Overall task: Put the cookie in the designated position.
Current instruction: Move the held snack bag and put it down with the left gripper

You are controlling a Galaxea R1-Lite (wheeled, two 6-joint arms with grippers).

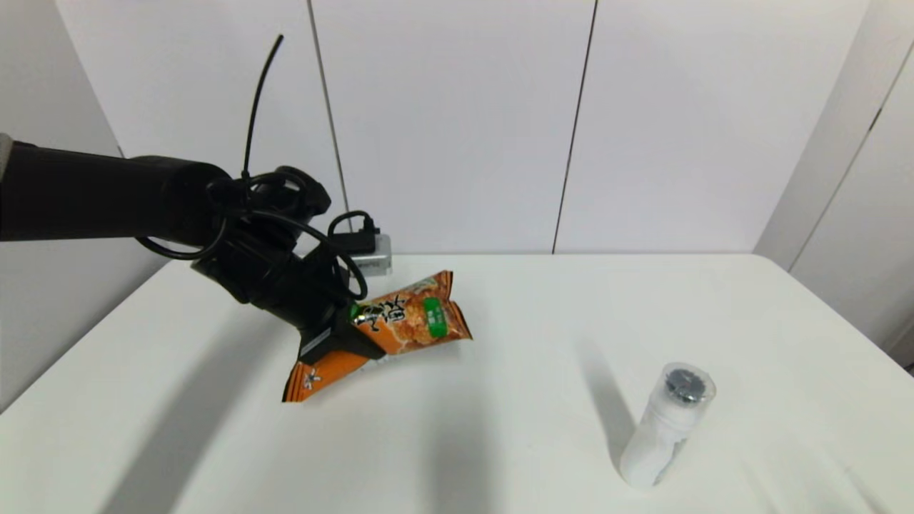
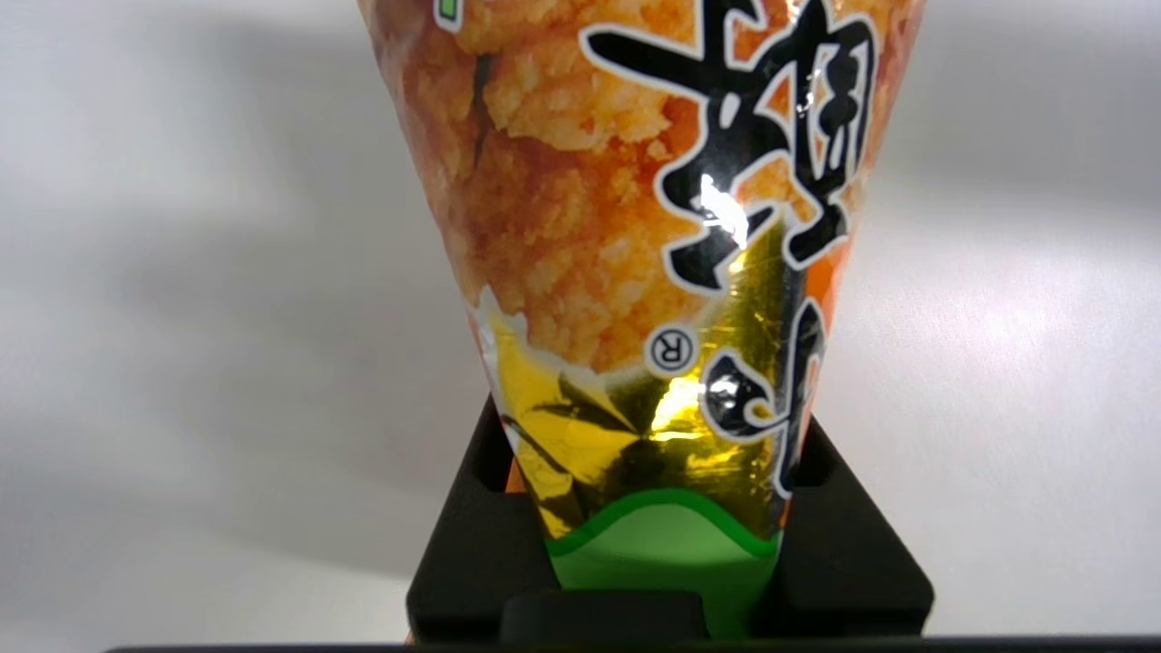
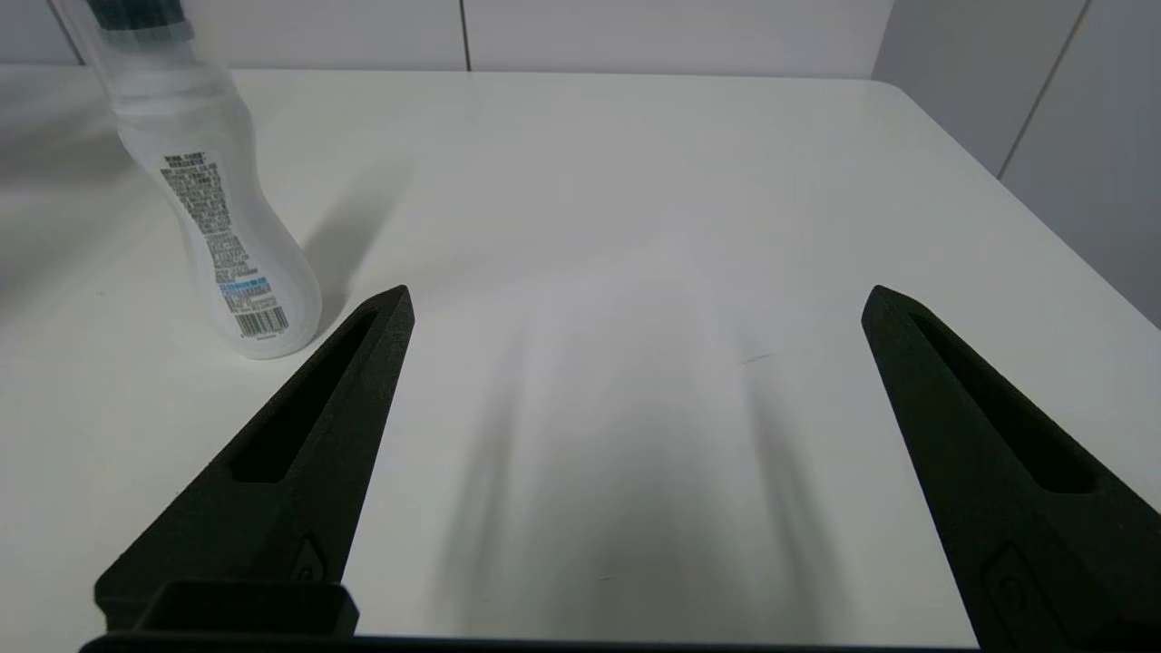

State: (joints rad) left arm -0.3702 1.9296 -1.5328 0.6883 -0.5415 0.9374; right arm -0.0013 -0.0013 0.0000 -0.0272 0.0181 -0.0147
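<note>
Nearest to me, at about five o'clock on the table, stands a white bottle with a dark cap, upright and alone. Over at ten o'clock the left gripper is clenched on the cookie, pinching the orange packet near one crimped end. The packet juts out toward the table's middle, and its lower end looks to be just above the surface or brushing it; I cannot tell which. From the left wrist, the fingers squeeze the foil into a narrow waist. So the pick looks done; carrying and setting down remain, and no marked spot shows anywhere. The right gripper hangs spread wide above the table close beside the bottle, idle. Nothing blocks the way across the middle; only the bottle could be knocked if the packet heads toward five o'clock.
</note>
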